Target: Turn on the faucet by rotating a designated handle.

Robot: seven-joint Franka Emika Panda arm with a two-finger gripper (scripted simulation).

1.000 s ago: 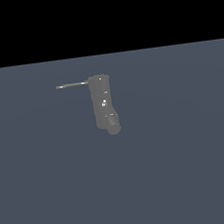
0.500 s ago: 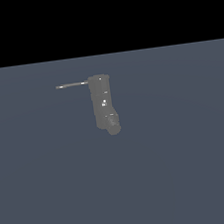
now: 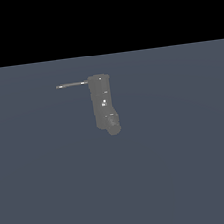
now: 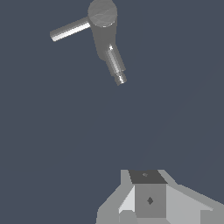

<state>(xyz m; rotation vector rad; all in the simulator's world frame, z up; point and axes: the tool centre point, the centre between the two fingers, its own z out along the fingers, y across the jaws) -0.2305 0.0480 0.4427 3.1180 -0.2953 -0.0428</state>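
Observation:
The faucet (image 3: 103, 102) is a dull-grey upright cylinder near the middle of the exterior view, with a rounded spout end (image 3: 113, 128) bent down and forward. Its handle (image 3: 71, 85) is a thin grey rod that sticks out level from the top toward the exterior view's left. In the wrist view I look down on the faucet's round top (image 4: 102, 13), with the handle (image 4: 70, 29) and the spout (image 4: 116, 65) branching off it. My gripper (image 4: 148, 186) is well away from both; its fingers read as one block with no gap and nothing between them. The arm does not show in the exterior view.
A flat blue-grey floor (image 3: 181, 165) stretches all around the faucet, with a black backdrop above it in the exterior view.

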